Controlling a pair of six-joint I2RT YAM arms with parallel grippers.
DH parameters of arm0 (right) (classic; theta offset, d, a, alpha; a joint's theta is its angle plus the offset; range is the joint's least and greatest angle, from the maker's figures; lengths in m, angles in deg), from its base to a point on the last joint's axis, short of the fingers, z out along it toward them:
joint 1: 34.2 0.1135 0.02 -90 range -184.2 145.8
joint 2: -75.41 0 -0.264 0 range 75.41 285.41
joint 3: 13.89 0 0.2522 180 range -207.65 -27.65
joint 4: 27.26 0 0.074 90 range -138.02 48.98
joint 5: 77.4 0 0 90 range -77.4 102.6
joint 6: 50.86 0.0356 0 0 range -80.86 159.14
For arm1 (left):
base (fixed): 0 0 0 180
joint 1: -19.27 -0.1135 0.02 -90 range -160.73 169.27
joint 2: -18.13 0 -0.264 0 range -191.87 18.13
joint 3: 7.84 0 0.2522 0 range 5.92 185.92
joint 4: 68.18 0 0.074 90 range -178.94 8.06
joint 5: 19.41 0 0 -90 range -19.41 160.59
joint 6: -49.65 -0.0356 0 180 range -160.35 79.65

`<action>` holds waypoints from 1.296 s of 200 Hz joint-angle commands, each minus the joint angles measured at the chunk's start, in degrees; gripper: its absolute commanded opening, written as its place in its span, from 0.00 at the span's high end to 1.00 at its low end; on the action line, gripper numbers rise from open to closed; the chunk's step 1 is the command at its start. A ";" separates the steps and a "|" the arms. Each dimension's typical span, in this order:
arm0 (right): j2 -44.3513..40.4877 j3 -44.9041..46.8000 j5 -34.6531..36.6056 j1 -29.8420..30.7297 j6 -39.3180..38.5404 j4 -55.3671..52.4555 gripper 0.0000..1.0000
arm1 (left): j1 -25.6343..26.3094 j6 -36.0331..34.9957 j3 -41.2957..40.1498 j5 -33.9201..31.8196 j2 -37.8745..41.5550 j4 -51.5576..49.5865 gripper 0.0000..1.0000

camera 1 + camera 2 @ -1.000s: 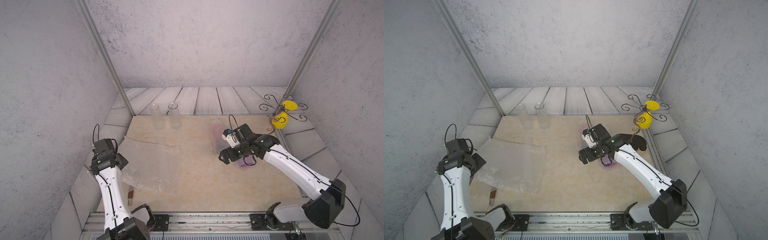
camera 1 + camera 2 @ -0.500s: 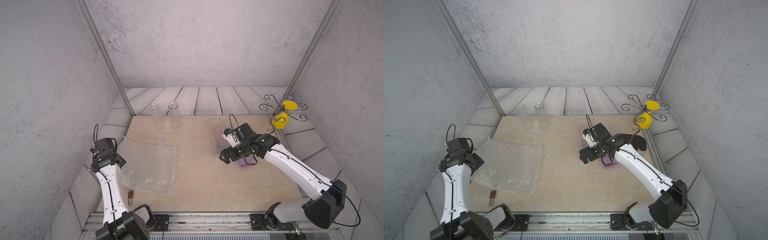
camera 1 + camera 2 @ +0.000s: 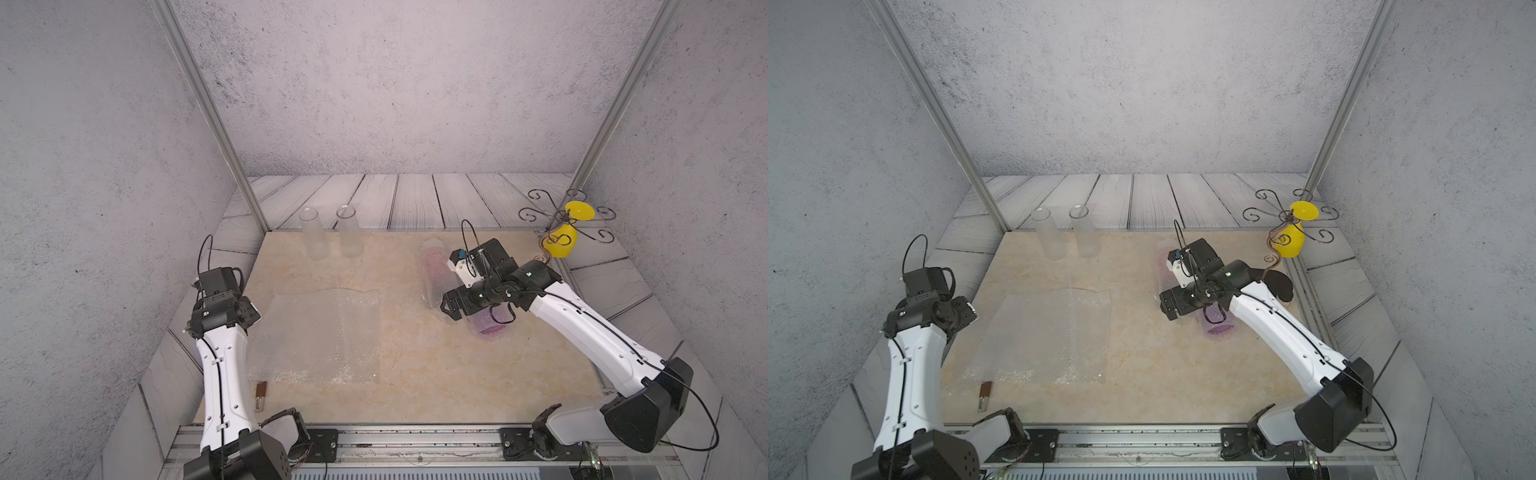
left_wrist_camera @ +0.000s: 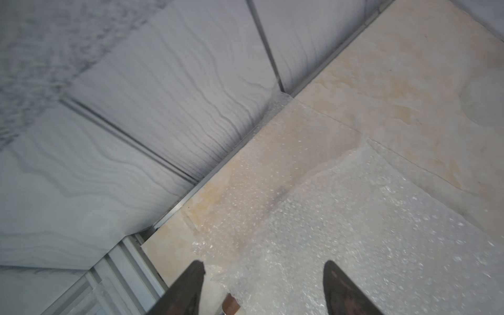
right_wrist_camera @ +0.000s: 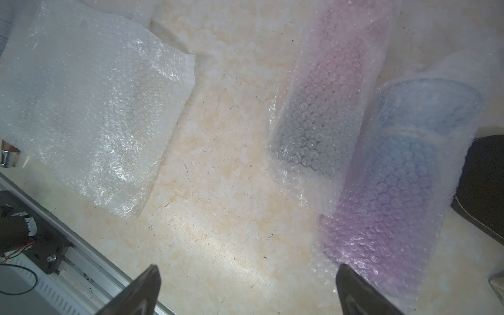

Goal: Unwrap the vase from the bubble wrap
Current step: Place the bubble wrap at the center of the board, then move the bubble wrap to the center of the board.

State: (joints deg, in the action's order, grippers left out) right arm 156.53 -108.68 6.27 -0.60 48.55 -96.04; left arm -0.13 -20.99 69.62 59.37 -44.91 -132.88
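Bubble wrap sheet [image 3: 320, 332] ×1, flat; wrapped rolls ×2: pink roll [image 5: 327, 109], purple roll [image 5: 395, 191]; left tool [image 4: 263, 266], right tool [image 5: 246, 268] both spread, empty.

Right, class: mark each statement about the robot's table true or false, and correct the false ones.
1. The left gripper is open at the edge of the flat bubble wrap sheet. True.
2. The right gripper is shut on a wrapped vase. False: it is open, holding nothing.
3. Two clear vessels stand upright at the back of the table. True.
4. The pink vase and the blue-purple vase lie bare. False: both are in bubble wrap.
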 commanded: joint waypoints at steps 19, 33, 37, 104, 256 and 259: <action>4.81 0.14 2.64 -1.21 -0.13 -0.71 0.01 | 18.36 6.89 3.35 10.52 -2.96 -2.85 0.29; 6.53 0.35 4.24 -1.56 -0.66 0.43 0.01 | 24.93 10.74 1.34 15.58 -2.72 1.81 0.29; 6.86 0.54 4.65 -1.63 -0.71 1.08 0.01 | 26.75 11.79 0.57 16.78 -2.53 3.79 0.29; 17.37 -1.03 6.15 -5.02 -2.29 5.50 0.04 | 42.20 16.92 -3.49 21.36 -5.60 16.30 0.30; 20.75 0.43 2.76 -5.08 -2.43 8.18 0.81 | 43.87 18.78 -7.70 24.15 -6.28 21.02 0.35; 20.50 0.54 2.28 -5.09 -2.48 8.11 0.83 | 43.98 18.60 -7.86 24.10 -6.18 20.92 0.35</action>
State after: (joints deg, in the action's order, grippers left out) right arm 177.69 -108.36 12.24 -5.63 46.27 -87.56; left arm 42.84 -1.39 61.56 83.12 -51.23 -111.70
